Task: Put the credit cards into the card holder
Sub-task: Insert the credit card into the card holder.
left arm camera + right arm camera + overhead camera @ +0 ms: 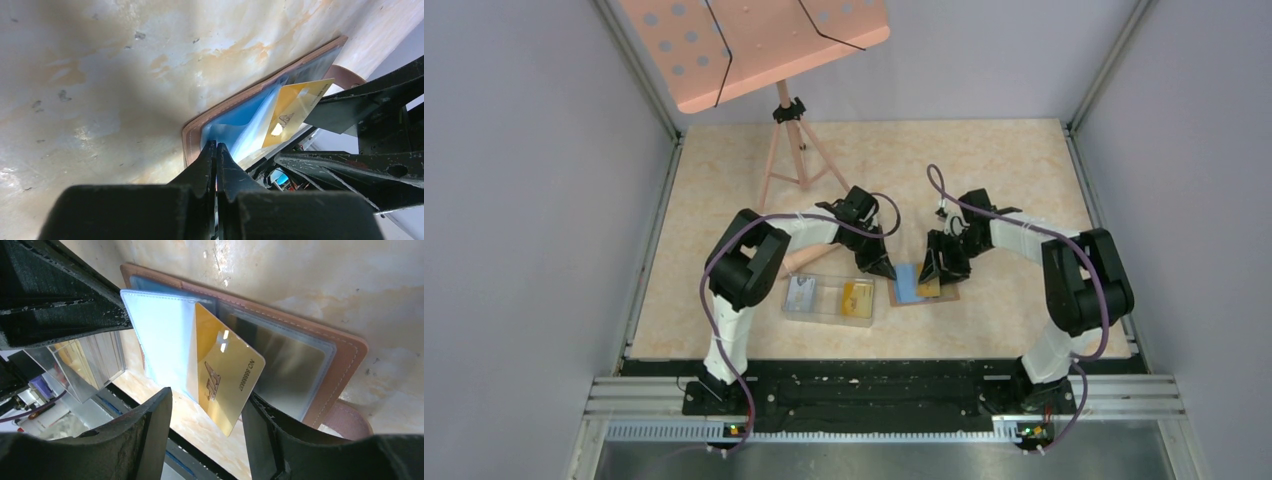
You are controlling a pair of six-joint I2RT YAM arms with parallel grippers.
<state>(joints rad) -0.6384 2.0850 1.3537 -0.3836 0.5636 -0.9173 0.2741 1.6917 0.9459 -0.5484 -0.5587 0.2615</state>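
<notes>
From above, the open brown leather card holder lies on the beige table between both arms. A pale grey-blue card and a yellow-orange card wait in the clear plastic tray beside it, so at least two are left to load. The left wrist view shows the left gripper pressed together, seemingly pinching the edge of a blue-tinted clear plastic sleeve. The right wrist view shows a gold plastic card slid partway into that sleeve, with the right gripper spread wide around it, clamping nothing; seating this card looks about half finished.
</notes>
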